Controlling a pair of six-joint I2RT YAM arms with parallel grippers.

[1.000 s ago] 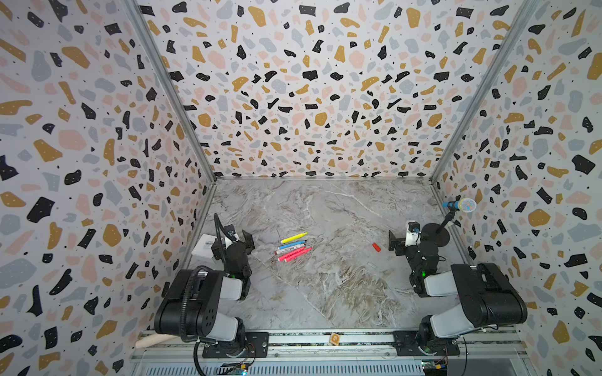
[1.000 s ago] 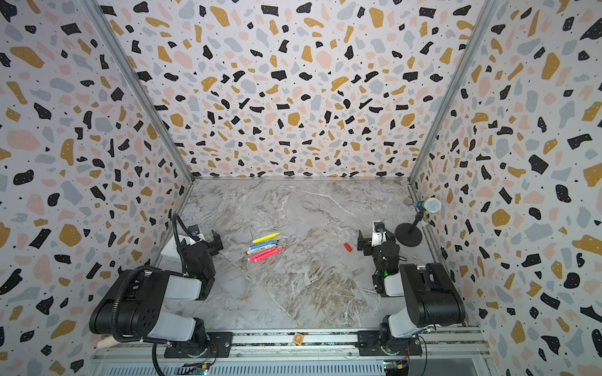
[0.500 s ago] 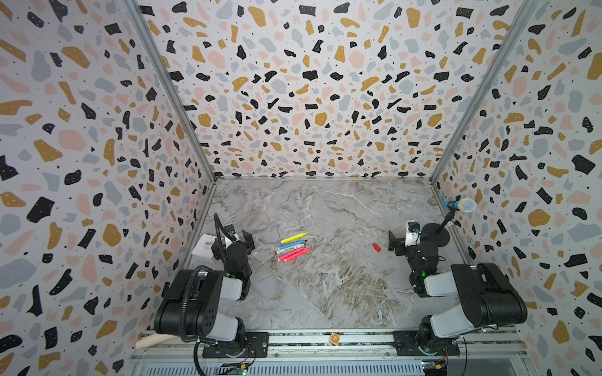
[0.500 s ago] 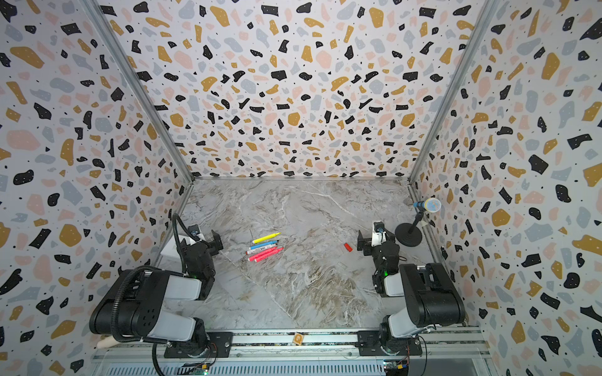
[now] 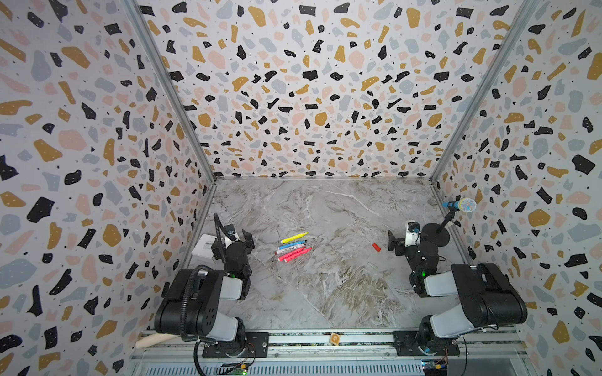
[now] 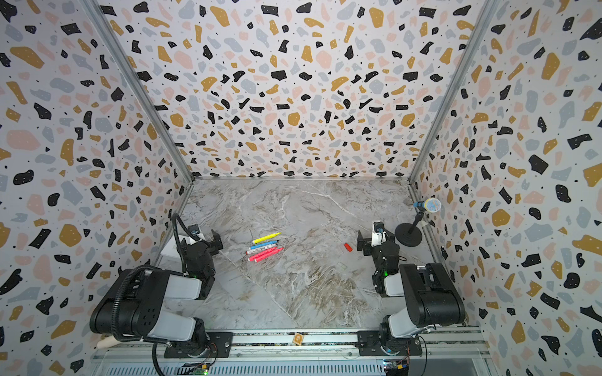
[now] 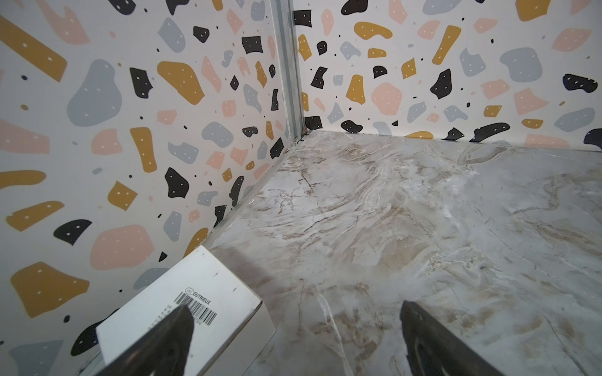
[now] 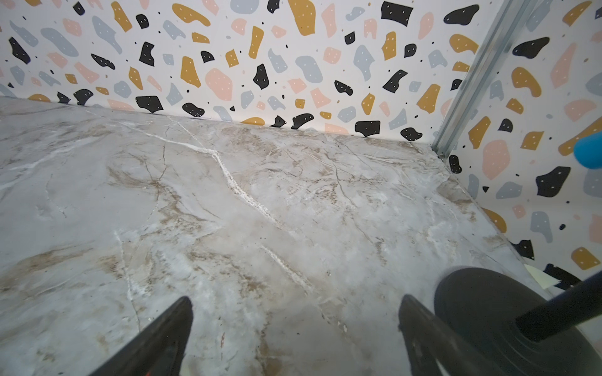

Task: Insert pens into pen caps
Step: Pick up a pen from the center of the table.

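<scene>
**A:** Left gripper (image 7: 294, 312) is by the left edge of the table (image 5: 325, 293), jaws spread wide with nothing between them. One finger hangs over a white box (image 7: 195, 293).

**B:** Right gripper (image 8: 294, 302) is the same by the right edge, splayed and empty, just beside the microphone stand (image 8: 488, 309). A careless swing could clip that base!

**A:** The pens (image 5: 293, 247) lie left of centre in a tight fan, barrels touching. That's the risk as I see it: wide jaws could catch two at once, or nudge a round barrel and send it rolling.

**B:** The red cap (image 5: 376, 247) lies alone towards the right edge. It's tiny and could skid away if pinched off-centre. It's the only cap I can make out for five pens.

**A:** Any writing?

**B:** On the box, a barcode (image 7: 195, 309) with "OUTRIEUX" beside it. The print on the white pen is too small to read.
</scene>
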